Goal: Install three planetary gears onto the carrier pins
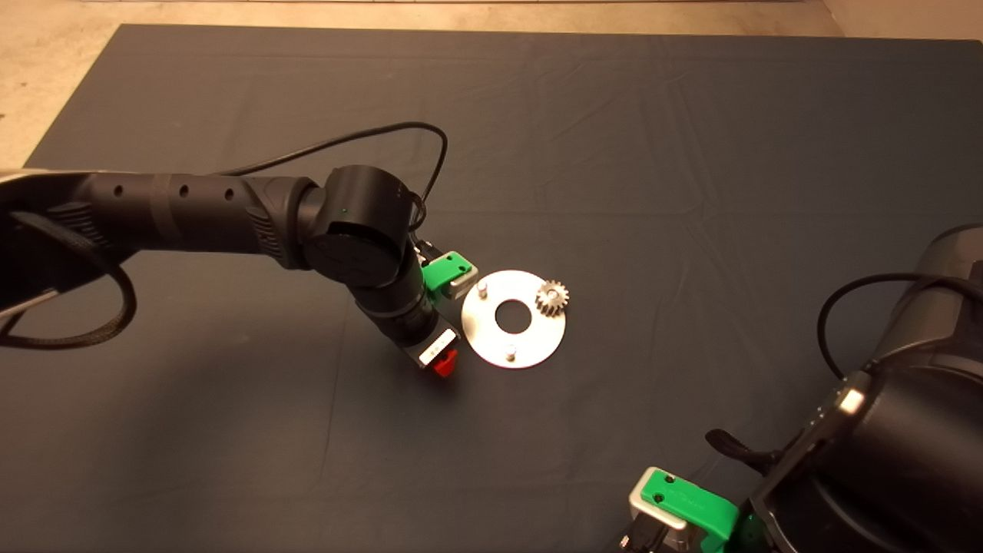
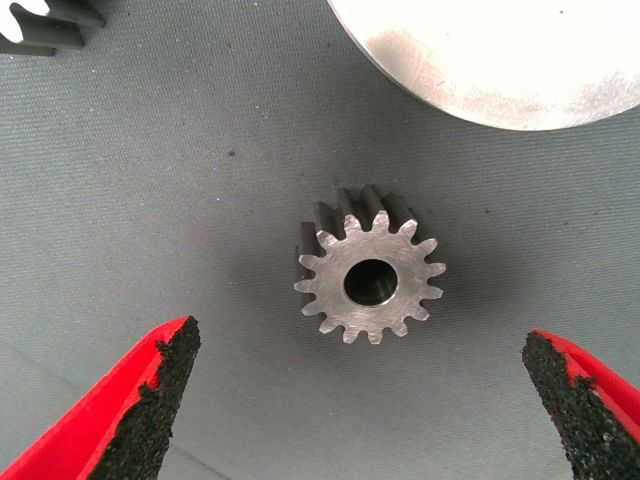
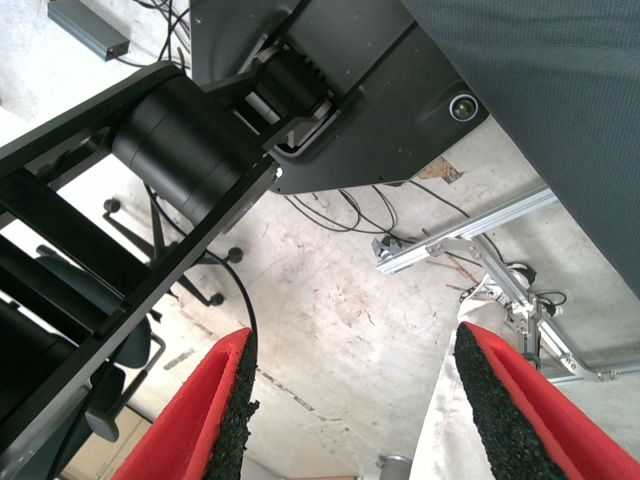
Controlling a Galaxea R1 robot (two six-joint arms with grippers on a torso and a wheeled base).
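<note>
**Left gripper spread over a loose gear beside the disc**

The disc (image 1: 513, 319) lies flat on the mat (image 1: 691, 153), and everything here is placed from it. One gear (image 1: 551, 296) sits on the disc's rim at the side toward the right arm, on a pin. Two pins stand bare: one pin (image 1: 482, 289) near the rim on the side toward the left arm, another pin (image 1: 510, 352) at the near rim.

The left gripper (image 1: 439, 321) hangs just beside the disc on the left arm's side, pointing down at the mat. Its wrist view shows a second gear (image 2: 369, 277) lying flat on the mat, centre hole up, just off the disc's edge (image 2: 500, 60). The red fingers (image 2: 130, 410) stand wide apart on either side of this gear, touching nothing. A third gear (image 2: 45, 25) shows only partly, further along the mat, apart from the disc.

The right gripper (image 1: 680, 507) waits well away from the disc at the mat's near right edge; its fingers (image 3: 215, 415) are spread, holding nothing, with floor beyond them.
</note>
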